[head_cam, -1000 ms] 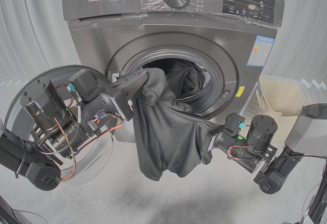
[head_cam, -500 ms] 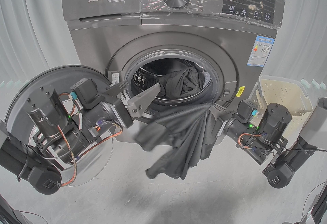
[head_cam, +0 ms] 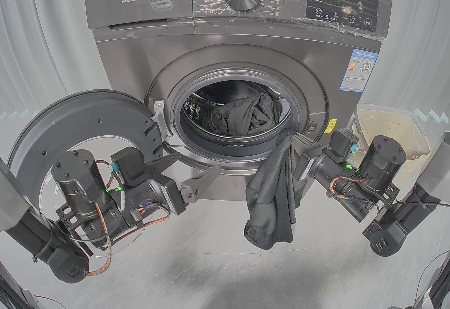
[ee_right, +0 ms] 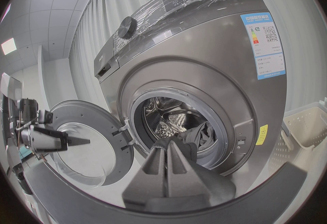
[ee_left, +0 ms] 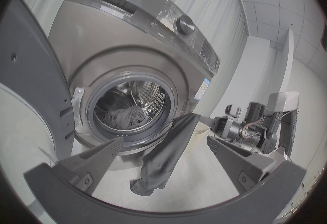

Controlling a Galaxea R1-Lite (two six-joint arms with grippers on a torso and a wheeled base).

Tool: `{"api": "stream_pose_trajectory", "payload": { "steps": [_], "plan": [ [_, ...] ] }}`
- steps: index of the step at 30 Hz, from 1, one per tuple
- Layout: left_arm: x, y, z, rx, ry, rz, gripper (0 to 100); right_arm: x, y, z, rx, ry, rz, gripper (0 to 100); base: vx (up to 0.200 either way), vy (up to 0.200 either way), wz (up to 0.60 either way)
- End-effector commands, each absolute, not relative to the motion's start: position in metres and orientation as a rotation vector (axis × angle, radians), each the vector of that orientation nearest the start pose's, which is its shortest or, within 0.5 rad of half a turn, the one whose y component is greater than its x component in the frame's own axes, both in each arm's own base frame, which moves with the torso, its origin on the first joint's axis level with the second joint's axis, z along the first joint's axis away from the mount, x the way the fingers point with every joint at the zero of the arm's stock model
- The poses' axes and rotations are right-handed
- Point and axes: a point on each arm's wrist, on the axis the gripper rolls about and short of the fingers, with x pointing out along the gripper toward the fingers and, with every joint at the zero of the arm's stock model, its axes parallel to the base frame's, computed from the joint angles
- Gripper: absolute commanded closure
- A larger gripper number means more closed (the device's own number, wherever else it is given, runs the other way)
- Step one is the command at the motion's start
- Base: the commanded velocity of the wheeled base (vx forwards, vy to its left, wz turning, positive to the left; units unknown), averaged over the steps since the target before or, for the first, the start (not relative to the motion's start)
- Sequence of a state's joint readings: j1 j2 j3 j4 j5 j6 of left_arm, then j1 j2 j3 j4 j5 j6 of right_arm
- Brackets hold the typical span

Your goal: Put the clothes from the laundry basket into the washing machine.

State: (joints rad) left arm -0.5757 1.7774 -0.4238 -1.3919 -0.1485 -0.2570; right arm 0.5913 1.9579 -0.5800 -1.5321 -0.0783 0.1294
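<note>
Loading at the stage where one piece is in and one is on the threshold. The washer (head_cam: pixel 234 42) stands with its door (head_cam: pixel 84 117) swung wide to my left, and a dark bundle (head_cam: pixel 243 115) already lies inside the drum (ee_right: pixel 163 115), so I judge that part of the task done. My right claw (ee_right: pixel 167 143) is clamped on a second dark garment (head_cam: pixel 274 192) and holds it at the lower right edge of the opening. The gripped end touches the rim, while most of the cloth hangs down outside the washer front, its hem close above the floor (head_cam: pixel 211 267); none of it is yet inside. My left claw (head_cam: pixel 200 160) is spread apart and holds nothing. It sits low in front of the door, just below the opening and well apart from the hanging cloth. The basket (head_cam: pixel 389 110) stands beside the washer on my right. The part of its inside that I can see shows no cloth, but its lower part is hidden behind my right arm, so I cannot say it is emptied. By my reckoning, what is left is to lift the hanging garment over the rim and push it in with the bundle, then check the basket for more.
</note>
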Motion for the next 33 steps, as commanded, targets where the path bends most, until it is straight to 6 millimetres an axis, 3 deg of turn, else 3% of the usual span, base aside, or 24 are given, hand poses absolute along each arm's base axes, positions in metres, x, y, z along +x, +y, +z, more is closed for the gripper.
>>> {"api": "stream_pose_trajectory", "payload": {
  "steps": [1, 7, 20, 33],
  "plan": [
    [0.233, -0.155, 0.117, -0.235, 0.129, -0.720, 0, 0.269, 0.179, 0.145, 0.188, -0.144, 0.522, 100, 0.000, 0.000, 0.00],
    [0.239, -0.162, 0.089, -0.211, 0.159, -0.722, 0, 0.269, 0.184, 0.149, 0.193, -0.161, 0.535, 100, 0.000, 0.000, 0.00],
    [0.240, -0.179, 0.066, -0.178, 0.233, -0.820, 0, 0.267, 0.195, 0.150, 0.200, -0.165, 0.563, 100, 0.000, 0.000, 0.00],
    [0.265, -0.194, 0.042, -0.174, 0.250, -0.813, 0, 0.265, 0.206, 0.144, 0.201, -0.151, 0.573, 100, 0.000, 0.000, 0.00]
  ]
}}
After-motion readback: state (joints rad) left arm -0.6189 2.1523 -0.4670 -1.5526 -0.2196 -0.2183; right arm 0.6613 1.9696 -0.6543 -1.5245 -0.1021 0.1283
